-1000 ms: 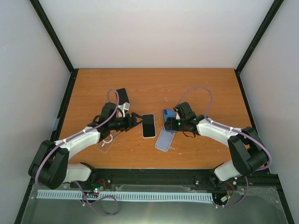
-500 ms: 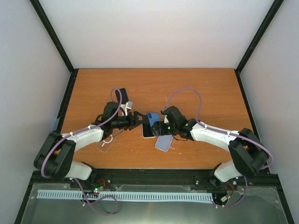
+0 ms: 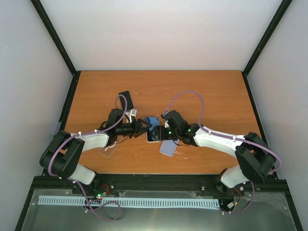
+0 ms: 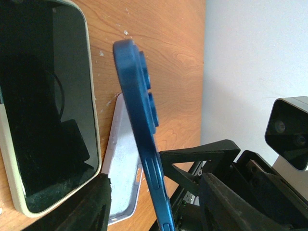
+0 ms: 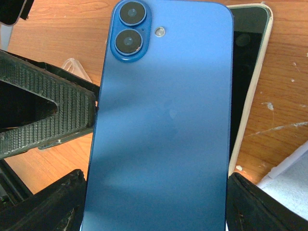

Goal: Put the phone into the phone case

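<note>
both arms have closed inward; right gripper (image 3: 156,127) pinches the blue phone (image 5: 163,120), tilted over the cream-edged phone (image 4: 43,106), left gripper (image 3: 144,126) half open around it. likely a regrasp; next needs alignment with the pale case (image 3: 167,148).

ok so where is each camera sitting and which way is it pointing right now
top external: above and behind the robot, looking down on the table; the left gripper and right gripper show.
left wrist: low by the table, facing the blue phone edge-on; own fingers at the bottom.
right wrist: facing the blue phone's camera side; own fingers flank it.
shared: all three show the blue phone and the cream-cased phone.
</note>
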You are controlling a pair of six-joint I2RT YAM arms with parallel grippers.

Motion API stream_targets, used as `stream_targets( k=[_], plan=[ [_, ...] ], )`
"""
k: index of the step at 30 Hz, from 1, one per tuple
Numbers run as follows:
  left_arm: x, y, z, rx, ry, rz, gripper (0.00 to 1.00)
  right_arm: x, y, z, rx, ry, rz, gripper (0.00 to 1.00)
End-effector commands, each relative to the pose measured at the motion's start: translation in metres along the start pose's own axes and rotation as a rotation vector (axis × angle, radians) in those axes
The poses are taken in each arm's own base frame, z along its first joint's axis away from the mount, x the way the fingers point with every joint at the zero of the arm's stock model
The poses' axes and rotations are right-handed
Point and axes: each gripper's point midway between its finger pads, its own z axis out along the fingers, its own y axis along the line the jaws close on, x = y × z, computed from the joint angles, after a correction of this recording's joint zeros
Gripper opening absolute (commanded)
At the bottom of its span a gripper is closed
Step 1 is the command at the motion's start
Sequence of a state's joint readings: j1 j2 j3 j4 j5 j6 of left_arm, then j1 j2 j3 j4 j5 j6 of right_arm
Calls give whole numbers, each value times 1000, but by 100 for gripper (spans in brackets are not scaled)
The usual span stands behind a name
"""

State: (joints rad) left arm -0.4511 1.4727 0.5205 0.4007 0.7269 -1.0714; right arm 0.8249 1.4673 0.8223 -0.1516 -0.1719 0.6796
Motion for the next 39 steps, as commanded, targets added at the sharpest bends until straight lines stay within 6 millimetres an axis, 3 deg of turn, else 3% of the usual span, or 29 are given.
stream_targets(
  k=[1,5,13,15,18,25,31,39],
  plan=[
    [-4,-13,0,45,-14,27,50,-22,24,-3,-58,-72,-9,55],
    [-4,-12,1,44,-8,30,47,-19,24,-2,-63,-62,-18,55],
    [-2,-15,1,57,1,38,19,-12,25,-4,-66,-52,-50,55],
    [-2,-16,0,58,0,41,16,-11,22,-5,-42,-49,-59,56],
    [-7,-13,-1,5,-12,66,19,-11,5,-8,50,-54,-41,55],
    [-9,24,-16,-255,-44,174,46,2,-18,-11,119,-60,69,54],
    [13,48,-14,-272,29,124,44,23,-22,10,4,-60,188,49],
    [28,72,-10,-305,88,92,47,36,-21,19,-100,-79,331,47]
  ],
)
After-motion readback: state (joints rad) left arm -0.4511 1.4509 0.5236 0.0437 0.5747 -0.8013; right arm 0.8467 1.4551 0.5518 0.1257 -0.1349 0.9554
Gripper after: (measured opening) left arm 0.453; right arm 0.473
